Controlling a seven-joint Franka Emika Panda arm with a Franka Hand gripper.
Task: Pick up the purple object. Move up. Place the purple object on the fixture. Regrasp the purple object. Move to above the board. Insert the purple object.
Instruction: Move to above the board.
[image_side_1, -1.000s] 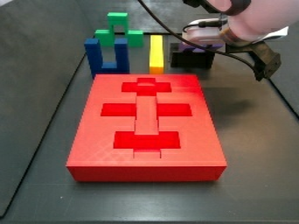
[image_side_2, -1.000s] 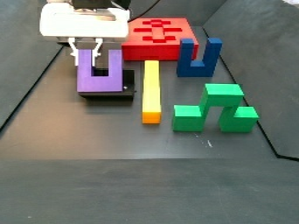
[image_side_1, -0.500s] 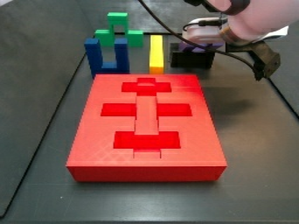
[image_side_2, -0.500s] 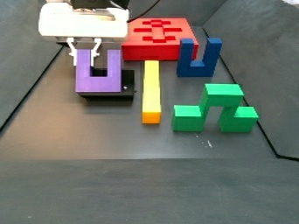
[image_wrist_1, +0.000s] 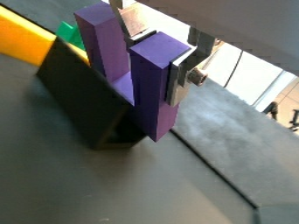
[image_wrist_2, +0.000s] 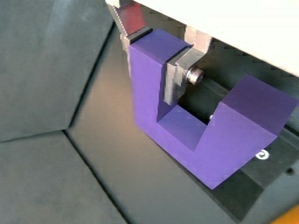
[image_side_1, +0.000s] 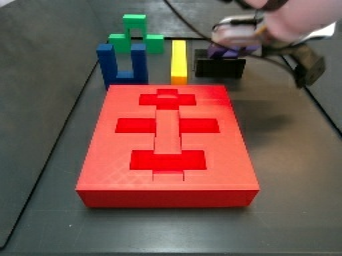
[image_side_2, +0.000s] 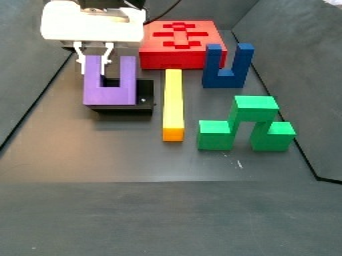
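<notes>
In a side view the gripper (image_side_1: 230, 42) is motion-blurred, its fingers indistinct; the purple object (image_side_1: 230, 47) there is mostly hidden behind it; the fixture (image_side_2: 123, 105) lies partly covered by the purple object; one finger (image_wrist_2: 177, 77) shows in a wrist view, its partner hidden behind the prong.

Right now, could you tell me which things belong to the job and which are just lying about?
Job: purple object, held by the claw on one prong, over the fixture; board.
Lying about: yellow bar, blue U-block, green block.
</notes>
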